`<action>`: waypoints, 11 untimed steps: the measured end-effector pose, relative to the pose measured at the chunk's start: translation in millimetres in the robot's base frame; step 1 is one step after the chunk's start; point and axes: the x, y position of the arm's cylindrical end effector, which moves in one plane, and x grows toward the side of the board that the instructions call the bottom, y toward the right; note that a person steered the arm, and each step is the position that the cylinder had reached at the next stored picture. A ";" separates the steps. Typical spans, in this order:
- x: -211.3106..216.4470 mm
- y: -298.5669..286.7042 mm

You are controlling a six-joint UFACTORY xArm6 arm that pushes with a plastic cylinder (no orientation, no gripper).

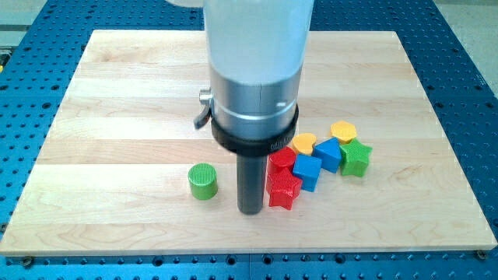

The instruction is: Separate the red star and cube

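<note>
Pale wooden board (117,117): my tip (250,210) touches ribbed red star (283,189); no fingers visible.

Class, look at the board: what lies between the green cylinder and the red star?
In the camera view, my tip stands between the green cylinder and the red star, close against the star's left side; otherwise bare wood.

readable text: none
black collar (257,138): faint pale marking on its front, just above the dark rod (250,185), too small and blurred to read
blocks right of the rod: no letters or numbers seen
wooden board (117,101): plain grain, no print
blue perforated table (467,70) around the board: no labels or signs legible
</note>
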 end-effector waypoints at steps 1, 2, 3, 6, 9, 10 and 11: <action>5.2 0.0; 18.4 0.0; 39.4 20.1; -5.6 70.5; -63.7 50.3; -91.2 37.2; -124.2 39.6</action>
